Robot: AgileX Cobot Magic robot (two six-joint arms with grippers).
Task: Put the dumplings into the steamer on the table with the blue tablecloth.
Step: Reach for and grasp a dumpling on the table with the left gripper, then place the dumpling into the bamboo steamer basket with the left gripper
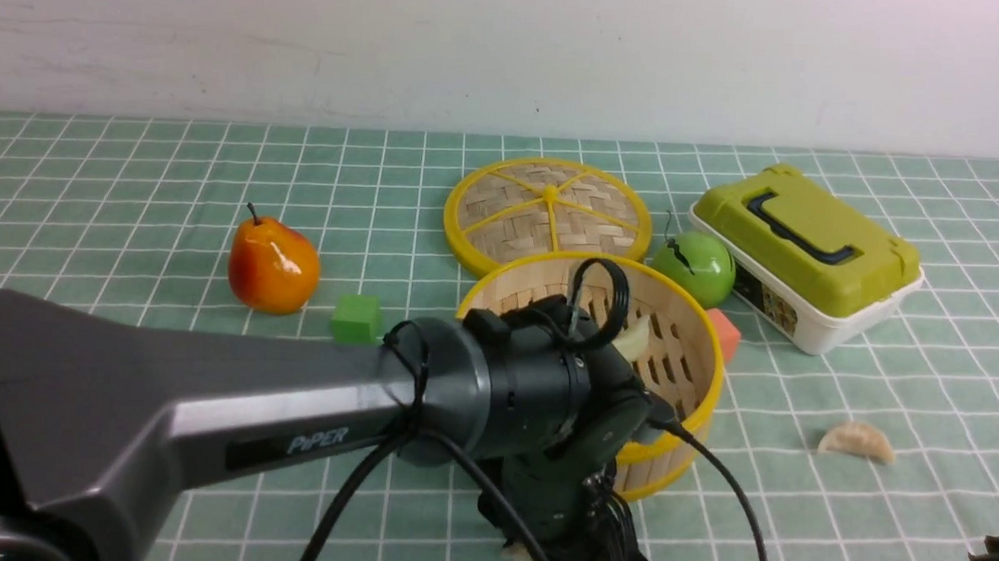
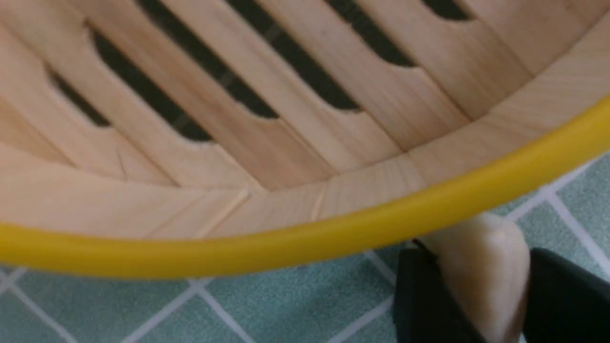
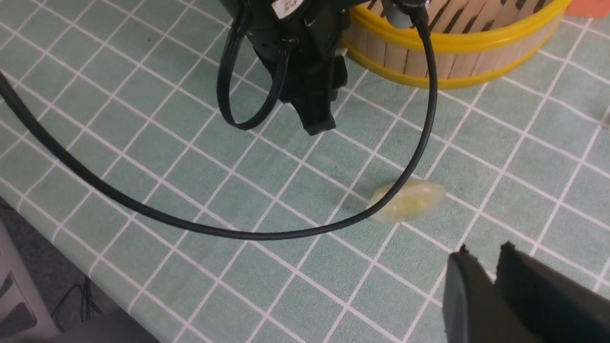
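Pinching one dumpling (image 2: 476, 247) in left gripper (image 2: 481, 286) at lower right, outside steamer (image 2: 286, 247) rim, judging it light, soft, slippery, best taken across plump middle; holding right gripper (image 3: 485, 257) nearly closed, empty.

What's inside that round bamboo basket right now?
One pale dumpling shows inside the steamer, on its slatted floor. The left arm covers the near left part of the floor, so anything there is hidden.
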